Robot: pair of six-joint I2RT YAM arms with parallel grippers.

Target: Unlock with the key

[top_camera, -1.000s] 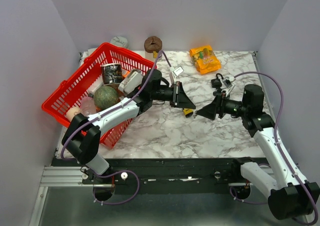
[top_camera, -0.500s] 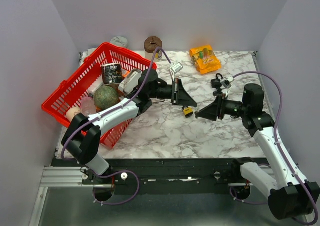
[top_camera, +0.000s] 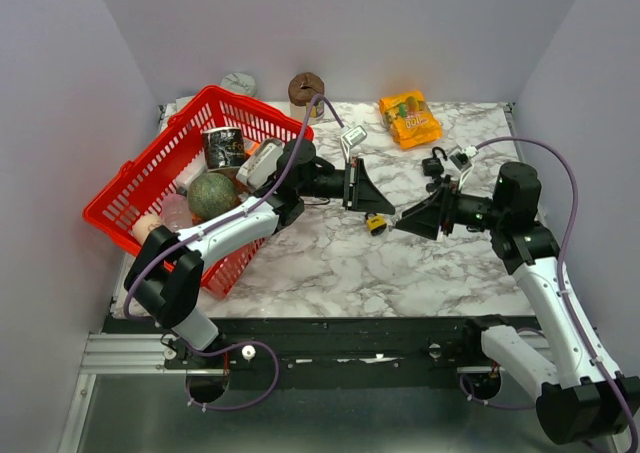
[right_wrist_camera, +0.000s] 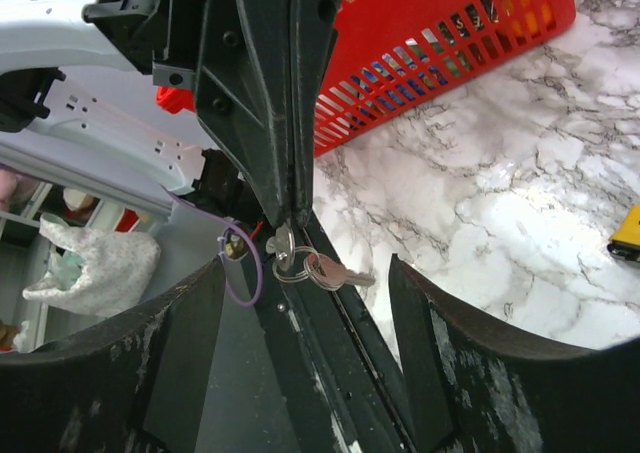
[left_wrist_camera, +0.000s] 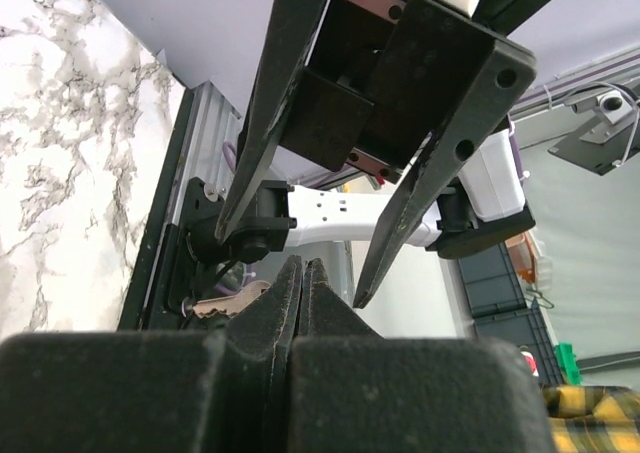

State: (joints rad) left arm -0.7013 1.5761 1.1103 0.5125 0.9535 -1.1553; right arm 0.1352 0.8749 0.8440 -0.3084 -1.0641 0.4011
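1. Top external view: both arms rose from the near edge of the marble table (top_camera: pixel 330 268) and reached inward, with their tips facing each other over its middle.
2. The left gripper (top_camera: pixel 386 211) was clamped tight. In the right wrist view its 2 fingers pinched a small ring, and a silver key (right_wrist_camera: pixel 336 271) dangled from that ring, clear of the tabletop.
3. The right gripper (top_camera: pixel 400 224) was spread wide and held nothing. It pointed at the left gripper's tip and the hanging key from close by, and no contact with either could be seen.
4. The yellow padlock (top_camera: pixel 376 224) lay on the marble just beside the 2 tips, on the left gripper's side. Neither gripper held it.
5. Further left, a red basket (top_camera: pixel 130 188) stood at the table's left side. Among the things inside it were a green ball (top_camera: pixel 212 195) and a dark can (top_camera: pixel 223 146).
6. At the far edge lay an orange snack bag (top_camera: pixel 410 118), right of centre, and a brown ring-shaped object (top_camera: pixel 306 88) sat near the middle of the back wall.
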